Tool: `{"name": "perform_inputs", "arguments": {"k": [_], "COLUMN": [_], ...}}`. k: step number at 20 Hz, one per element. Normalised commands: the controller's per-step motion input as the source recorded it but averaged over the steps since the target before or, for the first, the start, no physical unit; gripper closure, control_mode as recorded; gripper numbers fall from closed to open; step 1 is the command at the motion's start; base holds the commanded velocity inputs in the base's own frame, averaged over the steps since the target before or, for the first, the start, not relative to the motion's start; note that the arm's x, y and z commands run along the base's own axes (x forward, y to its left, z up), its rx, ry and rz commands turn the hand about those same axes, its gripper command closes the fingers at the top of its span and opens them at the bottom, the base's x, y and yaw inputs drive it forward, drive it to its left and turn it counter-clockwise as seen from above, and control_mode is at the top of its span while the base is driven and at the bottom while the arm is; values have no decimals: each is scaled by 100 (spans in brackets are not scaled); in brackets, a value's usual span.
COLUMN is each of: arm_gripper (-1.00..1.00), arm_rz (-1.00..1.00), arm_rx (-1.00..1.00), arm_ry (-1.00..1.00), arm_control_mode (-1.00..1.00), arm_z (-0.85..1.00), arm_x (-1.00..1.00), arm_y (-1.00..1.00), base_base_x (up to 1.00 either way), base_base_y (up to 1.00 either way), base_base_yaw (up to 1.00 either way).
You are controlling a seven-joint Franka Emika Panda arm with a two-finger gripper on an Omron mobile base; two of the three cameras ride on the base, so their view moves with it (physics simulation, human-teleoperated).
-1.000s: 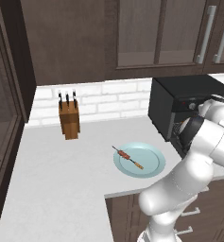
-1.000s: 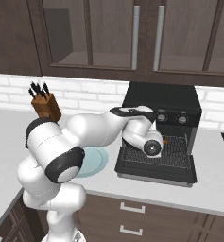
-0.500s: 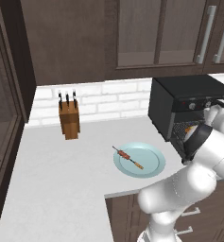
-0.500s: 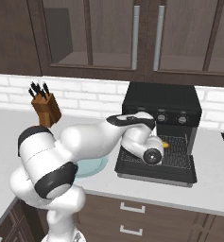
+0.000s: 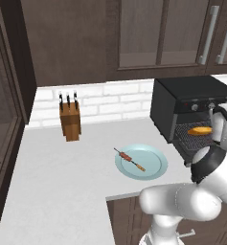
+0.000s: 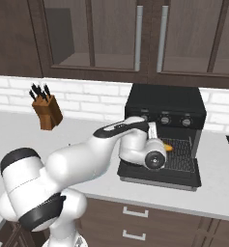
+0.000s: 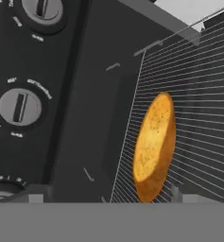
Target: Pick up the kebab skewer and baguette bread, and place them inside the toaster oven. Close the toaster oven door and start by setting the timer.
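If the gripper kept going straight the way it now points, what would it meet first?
Most likely the baguette bread lying on the toaster oven wire rack, straight ahead in the hand view; depth is unclear.

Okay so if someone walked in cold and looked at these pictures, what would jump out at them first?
Probably the golden baguette bread lying on the wire rack inside the black toaster oven, whose door hangs open toward the counter edge. Next, the big white arm bending in front of that opening, hand by the rack. Then the kebab skewer alone on the pale blue plate, left of the oven.
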Motion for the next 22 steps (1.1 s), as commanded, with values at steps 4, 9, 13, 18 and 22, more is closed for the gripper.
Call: {"name": "perform_inputs", "arguments": {"k": [4,9,13,18,22], "arm_gripper": [-100,-100,-100,-100,-100], "arm_rz": [26,26,23,11,12], "arm_rx": [-2,-18,-28,-27,-20], "arm_ry": [9,11,6,2,3], "arm_control_mode": [-100,-100,-100,-100,-100], "arm_z": [49,12,-4,-16,-1], "arm_x": [-1,-35,-53,-39,-35], "arm_y": [20,64,84,79,54], "base_base_x": [0,0,0,0,0], "base_base_y": [0,0,0,0,0], "base_base_yaw": [0,0,0,0,0]}}
